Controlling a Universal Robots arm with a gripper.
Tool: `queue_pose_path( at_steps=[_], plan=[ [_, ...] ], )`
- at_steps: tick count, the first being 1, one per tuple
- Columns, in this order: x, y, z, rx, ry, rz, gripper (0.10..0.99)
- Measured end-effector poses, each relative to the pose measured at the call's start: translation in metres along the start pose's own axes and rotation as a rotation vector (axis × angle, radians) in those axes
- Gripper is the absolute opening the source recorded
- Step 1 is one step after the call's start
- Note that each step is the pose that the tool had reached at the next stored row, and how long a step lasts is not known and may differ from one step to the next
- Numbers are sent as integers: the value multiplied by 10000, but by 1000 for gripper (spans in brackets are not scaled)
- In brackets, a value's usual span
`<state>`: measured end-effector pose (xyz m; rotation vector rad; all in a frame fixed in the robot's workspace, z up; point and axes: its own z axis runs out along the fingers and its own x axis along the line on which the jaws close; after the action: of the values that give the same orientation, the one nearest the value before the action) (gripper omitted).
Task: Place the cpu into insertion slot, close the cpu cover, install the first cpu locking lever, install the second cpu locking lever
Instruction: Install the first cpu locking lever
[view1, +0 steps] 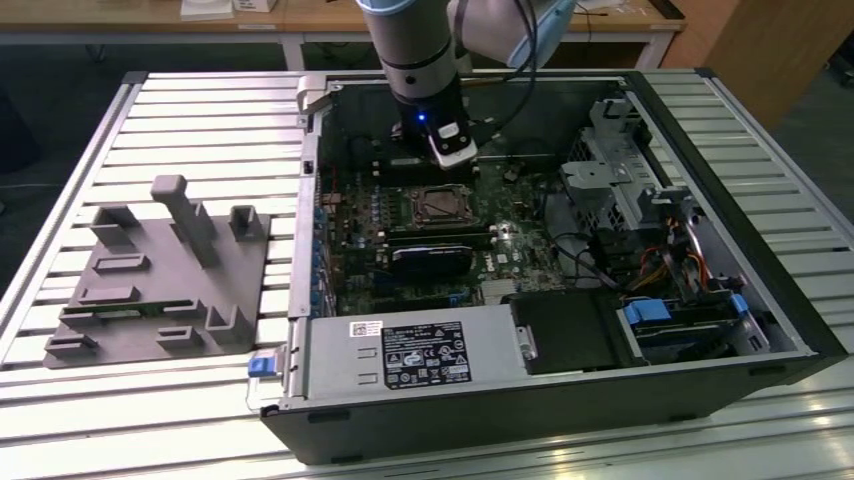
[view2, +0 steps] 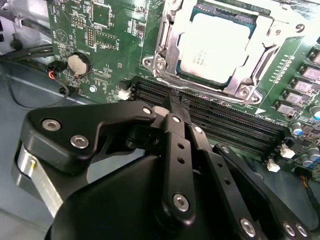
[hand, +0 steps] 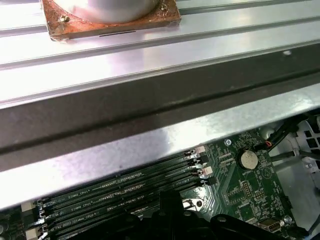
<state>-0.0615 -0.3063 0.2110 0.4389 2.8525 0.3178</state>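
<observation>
On the exterior view's left, you see a grey moulded fixture (view1: 158, 270) lying on the slatted metal surface (view1: 80, 150), well apart from the work. To its right sits an open computer case (view1: 561, 390) on its side, so the green motherboard (view1: 360, 250) faces up and the arm can come at it from above.

Your end effector (view1: 451, 150) hangs inside the case, just beside the insertion slot (view1: 438, 205), on the far side of it. In the second wrist view its black fingers (view2: 176, 150) are pressed together with nothing between them, their tips over the long black memory slots (view2: 225, 122).

Past the fingertips, the cpu (view2: 215, 47) lies flat in the insertion slot, silver top up. The cpu cover (view2: 167, 47) rests down around it, framing the chip. You cannot tell whether either locking lever is hooked.

In the first wrist view, a coin battery (hand: 247, 159) sits on the board.
</observation>
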Motion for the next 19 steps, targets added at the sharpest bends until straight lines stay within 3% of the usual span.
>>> queue_pose_path(
  at_steps=[3, 14, 19],
  plan=[
    [-3, 0, 5, 235, 176, -2, 106],
    [-65, 15, 25, 1330, 700, -92, 106],
    [-96, -21, 25, 1478, 840, -87, 106]
  ],
)
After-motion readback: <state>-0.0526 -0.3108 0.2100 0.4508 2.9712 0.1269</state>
